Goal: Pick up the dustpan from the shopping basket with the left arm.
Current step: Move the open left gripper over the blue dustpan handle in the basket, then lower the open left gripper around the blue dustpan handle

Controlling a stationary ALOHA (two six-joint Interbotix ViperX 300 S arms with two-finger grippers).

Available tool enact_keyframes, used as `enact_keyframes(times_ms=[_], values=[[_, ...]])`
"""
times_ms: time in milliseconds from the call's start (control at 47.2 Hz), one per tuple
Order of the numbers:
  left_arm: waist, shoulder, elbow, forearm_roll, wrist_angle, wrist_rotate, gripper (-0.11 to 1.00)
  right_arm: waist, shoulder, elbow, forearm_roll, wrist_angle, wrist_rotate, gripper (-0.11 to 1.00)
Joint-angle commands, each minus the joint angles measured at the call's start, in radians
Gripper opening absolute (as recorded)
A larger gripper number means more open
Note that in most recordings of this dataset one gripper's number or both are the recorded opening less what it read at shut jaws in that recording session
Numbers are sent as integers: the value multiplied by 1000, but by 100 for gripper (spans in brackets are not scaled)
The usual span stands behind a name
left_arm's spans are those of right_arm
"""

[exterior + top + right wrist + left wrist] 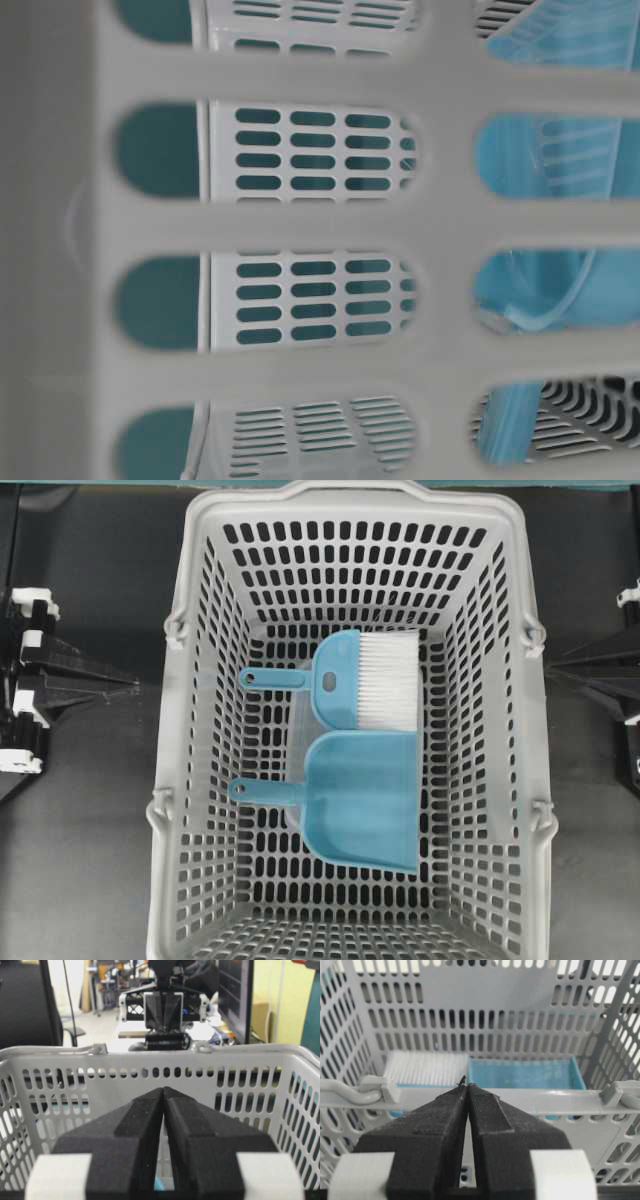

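Dark grey table surface is seen beneath the large light grey perforated plastic shopping basket. On its slotted floor the flat light blue plastic dustpan is laid beside a blue white-bristled hand brush. Both the left hand and right hand are held outside opposite walls; a cluttered workshop is glimpsed behind.

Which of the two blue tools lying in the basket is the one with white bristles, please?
The hand brush, lying toward the far end of the shopping basket in the overhead view. The dustpan beside it is a plain flat scoop with no bristles.
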Motion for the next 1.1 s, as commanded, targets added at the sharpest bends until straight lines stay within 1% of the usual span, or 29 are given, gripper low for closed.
enact_keyframes(times_ms=[0, 21, 85, 148, 233, 276, 424, 636, 721, 827, 1081], values=[[-3, 3, -58, 41, 35, -18, 6, 2, 8, -12, 2, -6, 6, 0], [-3, 5, -71, 41, 55, -21, 6, 2, 5, -11, 5, -5, 8, 0], [-5, 9, -120, 41, 138, -31, 0, 3, -2, -12, 12, 6, 12, 0], [-6, 21, -170, 41, 229, -31, 0, 5, -8, -12, 12, 20, 21, 0], [-12, 54, -258, 41, 385, -31, 0, 5, -15, -14, 12, 38, 40, 0], [-21, 84, -311, 40, 465, -31, 0, 5, -18, -14, 12, 46, 46, 0], [-51, 192, -469, 41, 661, -28, 0, 6, -29, -15, 12, 72, 64, 0], [-72, 408, -730, 41, 946, -20, 0, 12, -35, -17, 12, 92, 66, 0], [-78, 479, -807, 41, 1029, -18, 0, 17, -35, -18, 12, 95, 66, 0], [-83, 566, -890, 41, 1098, -18, 0, 21, -35, -17, 12, 95, 66, 0], [-92, 730, -1028, 41, 1187, -20, 1, 26, -38, -17, 12, 95, 66, 0]])
